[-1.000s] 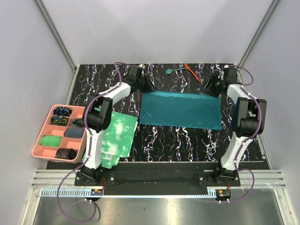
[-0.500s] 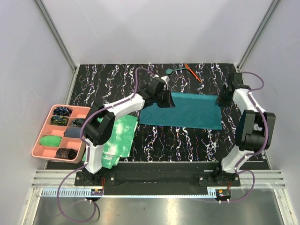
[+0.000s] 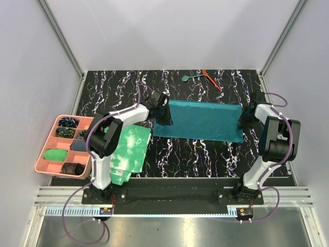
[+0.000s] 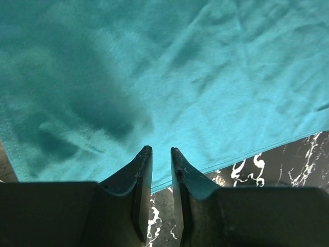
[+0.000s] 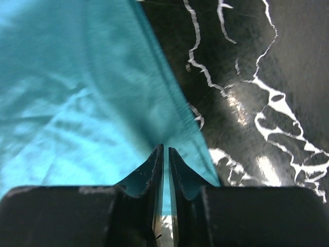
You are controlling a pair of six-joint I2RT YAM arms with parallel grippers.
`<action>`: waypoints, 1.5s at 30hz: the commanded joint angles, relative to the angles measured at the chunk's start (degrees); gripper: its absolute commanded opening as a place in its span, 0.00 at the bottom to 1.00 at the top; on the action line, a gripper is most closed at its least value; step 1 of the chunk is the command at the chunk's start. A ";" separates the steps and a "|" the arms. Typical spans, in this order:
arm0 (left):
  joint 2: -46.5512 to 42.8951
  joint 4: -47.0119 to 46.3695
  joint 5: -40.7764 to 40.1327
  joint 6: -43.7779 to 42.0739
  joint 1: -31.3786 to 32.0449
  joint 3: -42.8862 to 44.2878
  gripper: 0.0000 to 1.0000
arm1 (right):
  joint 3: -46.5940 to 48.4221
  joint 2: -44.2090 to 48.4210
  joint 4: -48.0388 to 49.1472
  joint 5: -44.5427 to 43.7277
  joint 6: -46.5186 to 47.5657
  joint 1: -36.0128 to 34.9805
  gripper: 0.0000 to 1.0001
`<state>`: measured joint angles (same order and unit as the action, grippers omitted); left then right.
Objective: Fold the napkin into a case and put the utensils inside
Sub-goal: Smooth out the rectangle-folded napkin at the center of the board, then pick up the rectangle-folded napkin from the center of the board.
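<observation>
1 napkin, look: dark teal napkin (image 3: pixel 205 121), plain, spread flat as a wide rectangle, softly creased, stitched hem down its right edge.
Napkin, place: middle of the black marbled worktop (image 3: pixel 205 154), long sides running left to right.
Left claw (image 3: pixel 164 117): over the napkin's left end; in the wrist view, tips (image 4: pixel 161 150) just inside the cloth's edge. Fingers a narrow gap apart, cloth and marble showing through; hold on the cloth impossible to tell.
Right claw (image 3: pixel 245 120): at the napkin's right edge, tips (image 5: pixel 164 147) down on the cloth just inside the hem. Fingers a thin slit apart, the cloth lying flat beneath them.
2 utensils: teal spoon (image 3: pixel 187 77) and orange-red stick (image 3: pixel 212 80) near the worktop's far edge, beyond the napkin, well apart from both claws.
Left side: green-and-white cloths (image 3: pixel 128 154) just beside the napkin's near-left corner; pink tray (image 3: pixel 43 149) further left, past the worktop's edge.
Open room: marble strip between napkin and arm bases; another strip between napkin and utensils; narrow margin right of the hem before the worktop's edge.
</observation>
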<state>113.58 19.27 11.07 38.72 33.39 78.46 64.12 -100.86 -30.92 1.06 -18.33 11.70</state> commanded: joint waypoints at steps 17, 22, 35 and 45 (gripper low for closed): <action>-5.30 0.77 -3.33 -2.51 -1.83 -1.99 0.25 | -0.22 7.25 -2.31 -2.29 -0.31 1.83 0.40; -1.96 1.47 -3.25 -2.86 -2.89 -0.15 0.24 | 1.53 6.56 -2.66 -1.24 1.27 2.01 0.61; -3.10 0.42 -0.79 -0.66 -2.45 -1.90 0.24 | 9.27 -4.08 0.15 5.27 15.16 2.18 0.57; -3.89 0.60 1.06 -0.75 -2.45 -0.59 0.24 | 9.27 -7.42 0.77 2.99 16.13 1.83 0.55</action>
<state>113.10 21.15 10.39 37.56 30.85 76.29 71.24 -107.33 -31.42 5.15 -3.42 13.67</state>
